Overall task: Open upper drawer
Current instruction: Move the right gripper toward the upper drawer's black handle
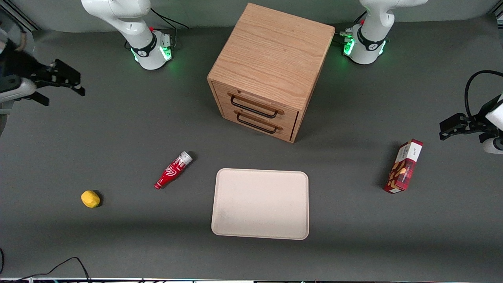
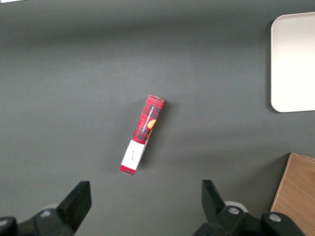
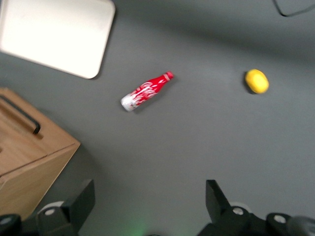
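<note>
The oak cabinet [image 1: 271, 59] stands at the middle of the table, toward the arm bases. Its upper drawer [image 1: 257, 103] is closed, with a thin black wire handle [image 1: 253, 107] on its front. The bottommost drawer [image 1: 257, 124] below it is closed too. My right gripper [image 1: 63, 92] hangs open and empty above the table at the working arm's end, far off sideways from the cabinet. In the right wrist view the gripper [image 3: 149, 201] is open over bare table. A corner of the cabinet [image 3: 29, 157] shows there with one black handle [image 3: 23, 115].
A red bottle [image 1: 173, 170] [image 3: 146, 92] lies on the table nearer the front camera than the cabinet. A yellow object [image 1: 90, 199] [image 3: 257, 81] lies toward the working arm's end. A cream tray [image 1: 260, 203] sits in front of the cabinet. A red box [image 1: 404, 166] stands toward the parked arm's end.
</note>
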`<state>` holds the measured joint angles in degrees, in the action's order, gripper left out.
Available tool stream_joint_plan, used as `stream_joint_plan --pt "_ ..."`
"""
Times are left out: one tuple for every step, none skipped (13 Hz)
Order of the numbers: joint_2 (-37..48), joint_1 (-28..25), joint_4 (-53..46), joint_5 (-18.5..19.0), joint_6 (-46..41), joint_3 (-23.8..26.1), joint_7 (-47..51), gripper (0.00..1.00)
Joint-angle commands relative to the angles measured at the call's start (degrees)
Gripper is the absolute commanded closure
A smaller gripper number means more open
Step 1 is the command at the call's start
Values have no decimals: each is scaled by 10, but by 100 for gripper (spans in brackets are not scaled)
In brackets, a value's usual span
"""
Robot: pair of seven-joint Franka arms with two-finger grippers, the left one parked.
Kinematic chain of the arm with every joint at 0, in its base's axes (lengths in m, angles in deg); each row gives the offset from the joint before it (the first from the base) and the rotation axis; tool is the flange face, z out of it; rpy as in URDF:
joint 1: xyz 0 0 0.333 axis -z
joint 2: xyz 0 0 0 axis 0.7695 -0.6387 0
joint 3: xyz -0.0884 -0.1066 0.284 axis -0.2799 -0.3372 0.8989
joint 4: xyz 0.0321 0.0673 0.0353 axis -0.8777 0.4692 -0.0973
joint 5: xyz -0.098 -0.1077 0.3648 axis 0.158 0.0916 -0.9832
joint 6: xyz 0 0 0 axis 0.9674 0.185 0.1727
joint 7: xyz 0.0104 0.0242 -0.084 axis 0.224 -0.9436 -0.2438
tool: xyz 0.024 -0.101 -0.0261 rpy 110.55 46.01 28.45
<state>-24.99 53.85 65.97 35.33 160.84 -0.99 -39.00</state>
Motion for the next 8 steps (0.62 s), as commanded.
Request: stream_joint_plan --pt "-13 1 -13 -7 -11 63 -15 0" --pt "-22 1 -13 -9 -8 90 -15 0" --pt "-34 1 -15 -10 -5 112 -15 0" --pt "-41 1 -14 -11 12 131 -15 0" --pt "-48 1 -12 -11 34 149 -15 0" --pt "-62 1 -9 -11 46 172 -15 0" --pt "-76 1 -6 -9 63 195 -15 0" --pt "-87 1 2 -8 81 215 -12 0"
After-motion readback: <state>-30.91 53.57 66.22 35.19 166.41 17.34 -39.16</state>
